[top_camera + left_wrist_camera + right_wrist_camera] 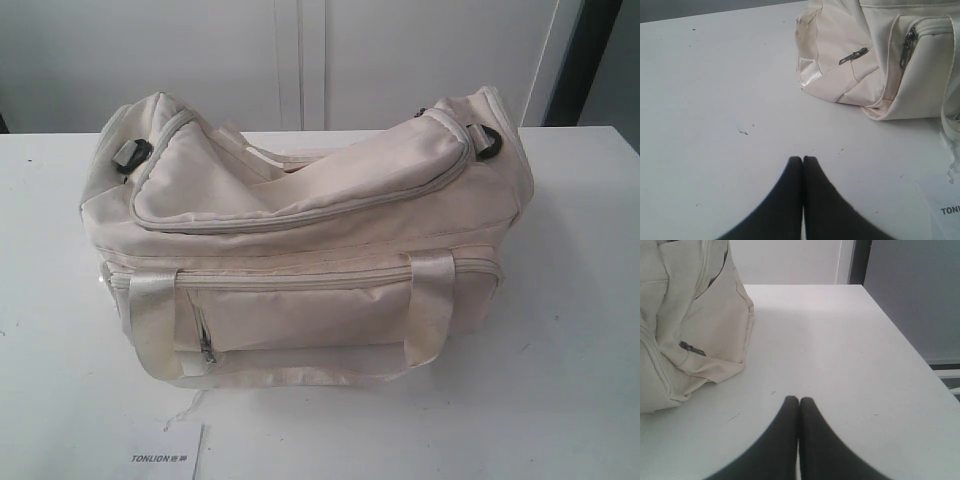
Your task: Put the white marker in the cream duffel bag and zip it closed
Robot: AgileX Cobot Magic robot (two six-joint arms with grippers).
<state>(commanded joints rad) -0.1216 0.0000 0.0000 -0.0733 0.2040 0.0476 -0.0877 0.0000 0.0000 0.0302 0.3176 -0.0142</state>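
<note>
Exterior view: the bag (300,260) sits mid-table (560,350), front pocket toward the camera, its top flap slumped, with a black ring at each end (132,153) (487,140). A white card (165,455) lies just in front of it. The marker cannot be seen in any view.

Only the wrist views show the grippers. The left gripper (802,160) is over bare table, fingers pressed together on nothing, near the bag's end and the card's corner (945,200). The right gripper (799,400), likewise closed and empty, is beside the bag's other end, where a dark slit (715,277) shows along the top seam.
</note>
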